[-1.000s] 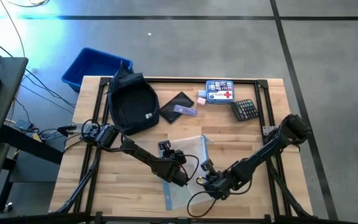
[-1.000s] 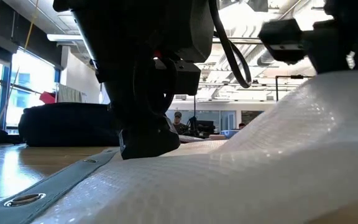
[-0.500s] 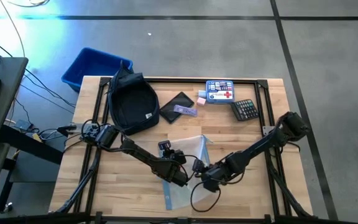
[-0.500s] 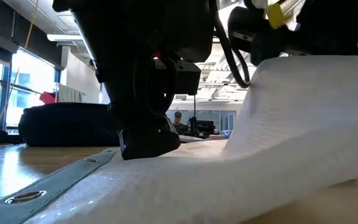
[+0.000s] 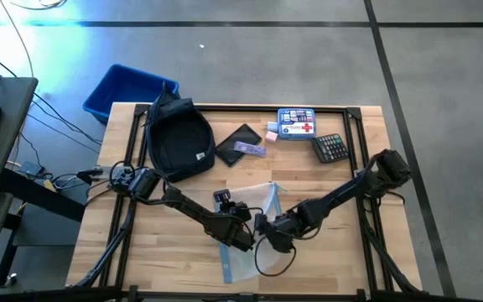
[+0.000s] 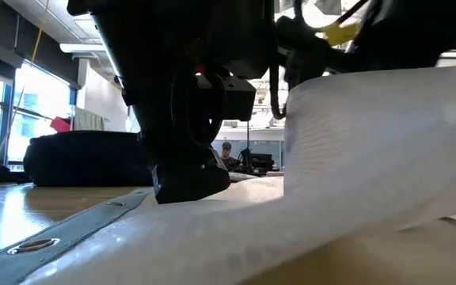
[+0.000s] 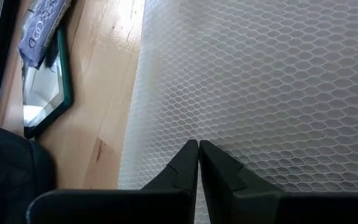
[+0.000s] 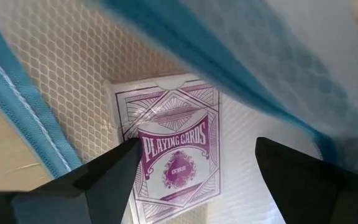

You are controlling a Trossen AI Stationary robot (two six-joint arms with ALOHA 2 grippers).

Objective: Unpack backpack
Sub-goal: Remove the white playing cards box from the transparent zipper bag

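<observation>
Playing-card box [image 8: 178, 148]: purple, inside the white mesh pouch [image 5: 254, 220], directly ahead of the right gripper [image 8: 191, 171], long axis along the reach. Fingers wide, straddling it, holding nothing. Left gripper [image 7: 198, 158]: closed, pressing the pouch. Backpack [image 5: 177, 138]: well apart, beyond the left arm.

table [image 5: 141, 252]: pale wood, smooth | backpack [image 5: 177, 138]: matt cloth | pouch [image 7: 272, 81]: white mesh

One backpack [image 5: 177, 138], one blue bin [image 5: 124, 88], one calculator [image 5: 330, 148], one mesh pouch [image 5: 250, 256], one card deck [image 8: 178, 163]
</observation>
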